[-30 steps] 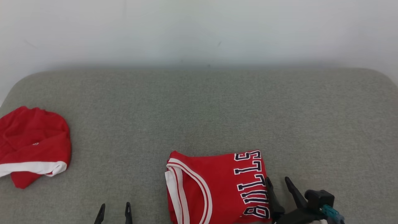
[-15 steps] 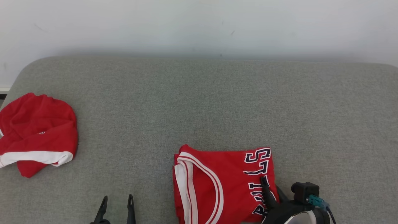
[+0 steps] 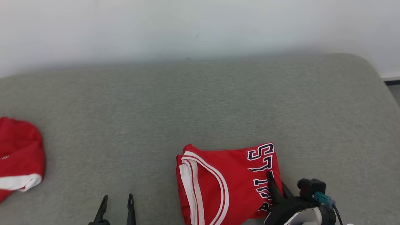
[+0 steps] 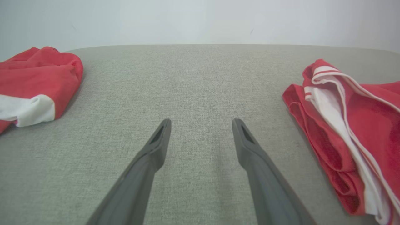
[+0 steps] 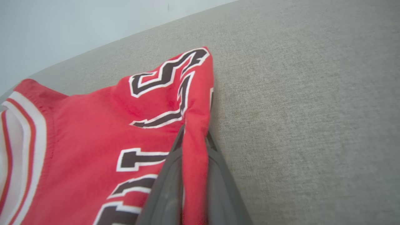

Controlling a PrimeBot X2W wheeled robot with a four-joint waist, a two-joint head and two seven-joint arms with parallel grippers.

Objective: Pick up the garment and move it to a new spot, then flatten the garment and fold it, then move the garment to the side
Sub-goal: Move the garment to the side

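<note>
At the near edge, the right gripper [image 3: 275, 182] has closed on the jersey [image 3: 218, 178]. In the right wrist view its two dark fingers [image 5: 165, 193] stand almost together, with a raised ridge of red cloth pinched between them. The ridge is taken from the jersey's right edge, beside the lettering. The left gripper [image 3: 117, 197] hangs to the jersey's left, apart from the cloth. Its jaws are spread wide with nothing between them, over bare cushion [image 3: 200, 103].

The jersey lies folded into a rough rectangle near the front of the cushion, right of middle. It is red, with white-and-red striped banding curving round an opening on its left half. Black block letters outlined in white run down its right side. The left wrist view shows its left edge side on: several soft stacked layers, slightly gaping, with a white band among the red. The head view gives the flat outline from above.

The cushion is grey, coarsely woven cloth with rounded corners. Far to the left, well apart from the jersey, a heap [image 3: 18, 153] of red cloth with a white band lies crumpled. Behind it all stands a plain pale wall [image 3: 200, 25].
</note>
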